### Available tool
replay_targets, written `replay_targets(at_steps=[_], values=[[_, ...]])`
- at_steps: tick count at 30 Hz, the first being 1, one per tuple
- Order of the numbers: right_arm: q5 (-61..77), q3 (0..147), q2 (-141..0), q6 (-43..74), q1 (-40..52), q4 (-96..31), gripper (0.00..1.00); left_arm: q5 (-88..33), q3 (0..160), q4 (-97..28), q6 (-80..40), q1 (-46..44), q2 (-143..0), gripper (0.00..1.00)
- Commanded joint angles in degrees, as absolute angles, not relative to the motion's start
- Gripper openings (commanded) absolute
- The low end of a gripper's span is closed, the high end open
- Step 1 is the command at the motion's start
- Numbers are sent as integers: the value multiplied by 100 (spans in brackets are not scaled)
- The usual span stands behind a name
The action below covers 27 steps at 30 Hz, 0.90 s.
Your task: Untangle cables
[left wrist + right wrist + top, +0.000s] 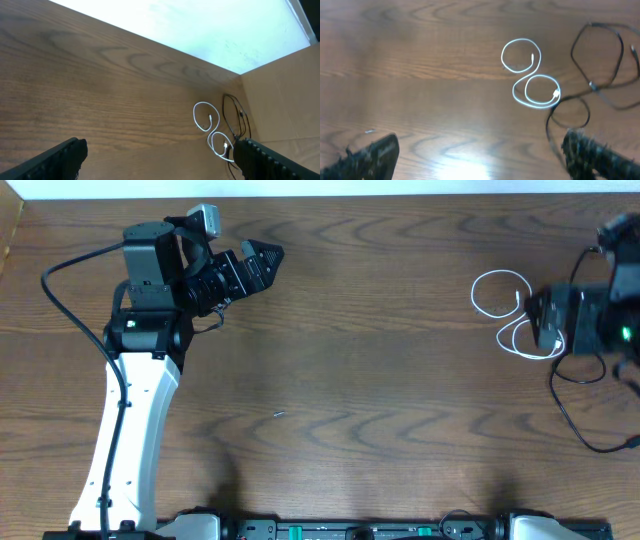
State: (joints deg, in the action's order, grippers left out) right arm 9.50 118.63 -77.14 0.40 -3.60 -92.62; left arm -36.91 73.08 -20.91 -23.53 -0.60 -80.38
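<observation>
The white cable [498, 274] lies in two small loops on the wooden table at the far right. Both loops show in the right wrist view [527, 75] and, far off, in the left wrist view [195, 115]. The thin black cable [591, 86] sprawls in loose loops just beside the white one, and it also shows in the left wrist view [224, 110]. My right gripper [540, 323] hovers over the right end of the white loops. It is open [480, 160] with nothing between its fingers. At the upper left my left gripper [270, 262] is open and empty [160, 165], far from both cables.
A tiny speck [280, 415] lies on the table [380, 380] left of centre. A cardboard wall [280, 90] borders the table on the cables' side. A thin black cord [575, 430] trails toward the right edge below the right arm.
</observation>
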Motion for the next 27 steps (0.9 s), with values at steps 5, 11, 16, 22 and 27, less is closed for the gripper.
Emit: replay_targets(at_steps=[5,11,16,22,27], values=[[-436,11878,-7244,593,-344,-9730,99,-3636,7330,-2097,-2272,-71,-8097,99],[-709,11878,-7030,593,-342,-9730,99,-3636,7330,-2097,-2272,-71,-8097,99],[-692,11850,-7004,633,-344,-9581,99,-3636,7330,-2097,-2272,-71,-8097,99],[-493,10696,-6379,639,-325,-8178,99,-3636,7330,-2095,-2272,-71,-8097,99],[-283,8652,-5223,637,-156,-6484,99,-3636,7330,-2097,-2272,-71,-8097,99]])
